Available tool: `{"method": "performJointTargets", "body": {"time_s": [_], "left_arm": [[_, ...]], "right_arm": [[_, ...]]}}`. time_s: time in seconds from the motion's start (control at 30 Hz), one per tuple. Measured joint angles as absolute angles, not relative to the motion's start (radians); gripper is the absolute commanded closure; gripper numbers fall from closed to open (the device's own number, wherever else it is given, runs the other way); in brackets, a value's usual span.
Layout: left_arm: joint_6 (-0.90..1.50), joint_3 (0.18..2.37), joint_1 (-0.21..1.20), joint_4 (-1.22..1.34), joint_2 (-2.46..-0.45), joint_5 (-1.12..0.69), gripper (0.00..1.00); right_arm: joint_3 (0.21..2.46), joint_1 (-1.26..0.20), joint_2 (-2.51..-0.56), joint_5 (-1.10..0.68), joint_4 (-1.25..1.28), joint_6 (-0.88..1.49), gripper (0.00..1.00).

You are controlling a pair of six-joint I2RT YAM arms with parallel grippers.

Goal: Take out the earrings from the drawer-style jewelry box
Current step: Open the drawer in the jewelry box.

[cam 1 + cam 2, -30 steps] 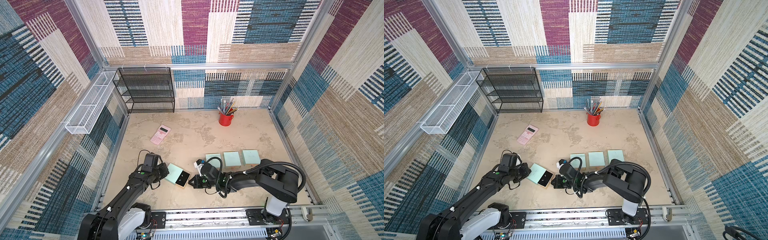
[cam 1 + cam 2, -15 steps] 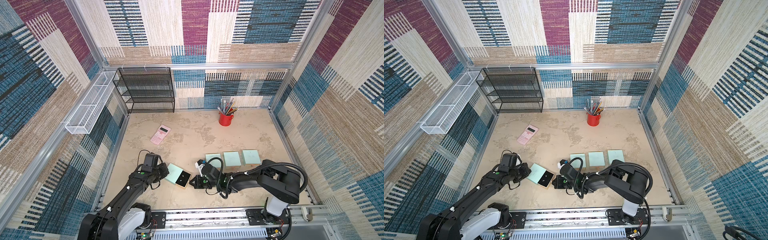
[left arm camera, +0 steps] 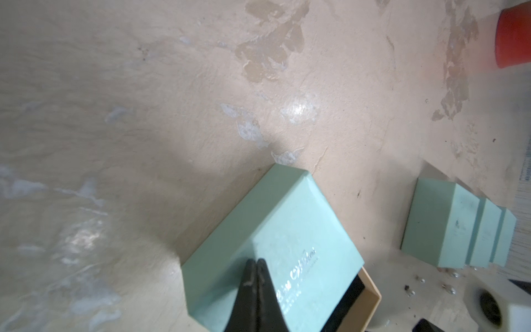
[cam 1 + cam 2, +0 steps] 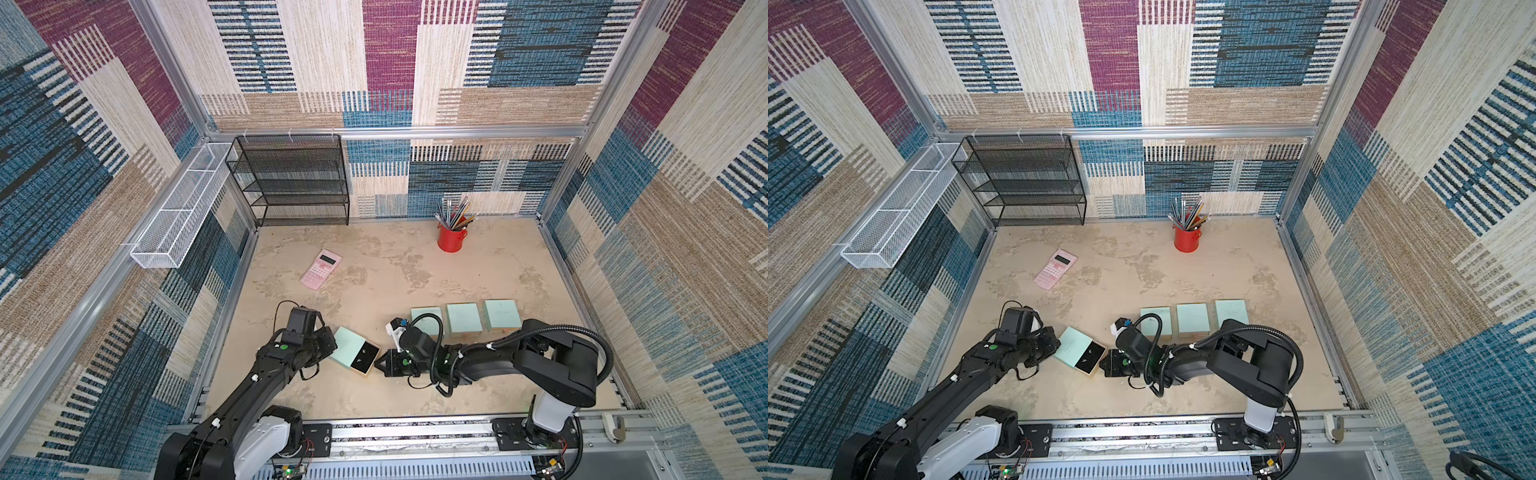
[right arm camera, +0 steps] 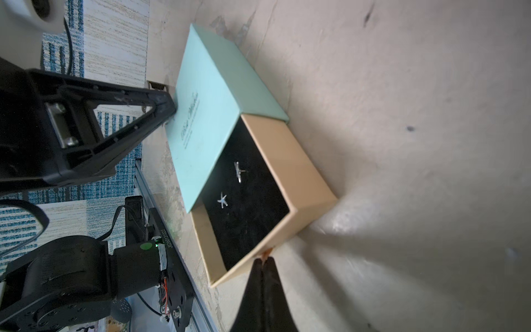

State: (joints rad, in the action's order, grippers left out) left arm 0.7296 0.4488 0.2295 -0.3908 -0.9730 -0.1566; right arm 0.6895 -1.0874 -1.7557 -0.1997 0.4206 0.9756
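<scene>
The mint-green jewelry box [image 4: 348, 345] lies on the desk [image 4: 415, 399] near the front, between the two arms. Its tan drawer [image 5: 290, 161] is pulled partly out. Two earrings [image 5: 222, 199] — tiny silver stars — lie on the black lining inside the drawer, a little apart.

The box top has shiny curly writing. One word looks like "Wishes", and the small line under it is too blurry to read.

The left end effector [image 3: 256, 262] is pinched tight with nothing in it. Its tips touch the box top at the end away from the drawer. The right end effector [image 5: 263, 261] is pinched tight too, its tips right at a little orange tab [image 5: 266, 253] on the drawer's front. I cannot tell if the tab is caught between them.

Three more mint-green boxes [image 4: 463, 318] sit in a row behind the right arm, and a cable hides part of the nearest one. In the left wrist view some shiny specks [image 3: 453, 274] lie on the desk by those boxes — too small to make out. A pink calculator [image 4: 321, 269] and a red cup of pencils [image 4: 452, 239] stand farther back.
</scene>
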Motion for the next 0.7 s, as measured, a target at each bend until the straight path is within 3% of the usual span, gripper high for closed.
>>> {"method": "performJointTargets", "body": {"time_s": [0.7], "left_arm": [[0.731,0.487,0.224,-0.437,-0.983,-0.14,1.0]], "right_arm": [[0.654,-1.089,-1.748,-0.199,0.42,0.984,1.0]]}}
